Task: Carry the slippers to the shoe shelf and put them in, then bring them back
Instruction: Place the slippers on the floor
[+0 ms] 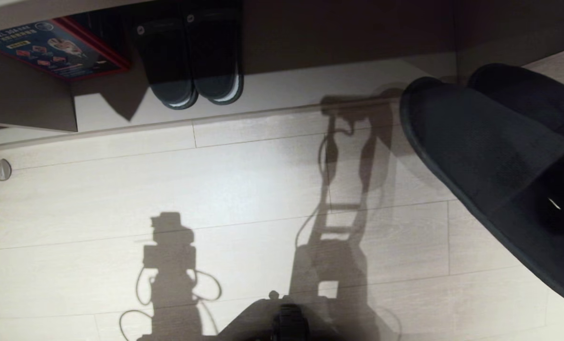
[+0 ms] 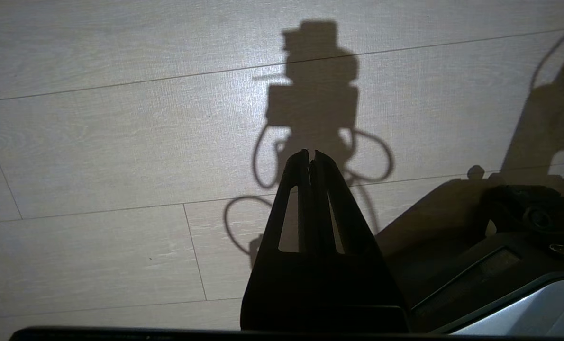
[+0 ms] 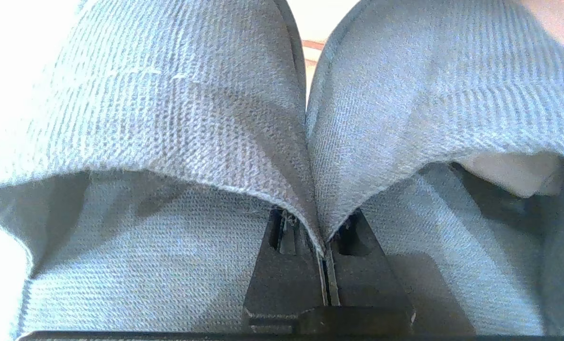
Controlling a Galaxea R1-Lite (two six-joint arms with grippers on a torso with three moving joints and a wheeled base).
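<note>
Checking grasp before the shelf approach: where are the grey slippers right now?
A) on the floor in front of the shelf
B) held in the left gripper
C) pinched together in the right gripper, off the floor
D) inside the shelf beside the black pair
C: the right wrist view shows the right gripper shut on the adjoining inner edges of the slippers, which hang above the floor in the head view.
</note>
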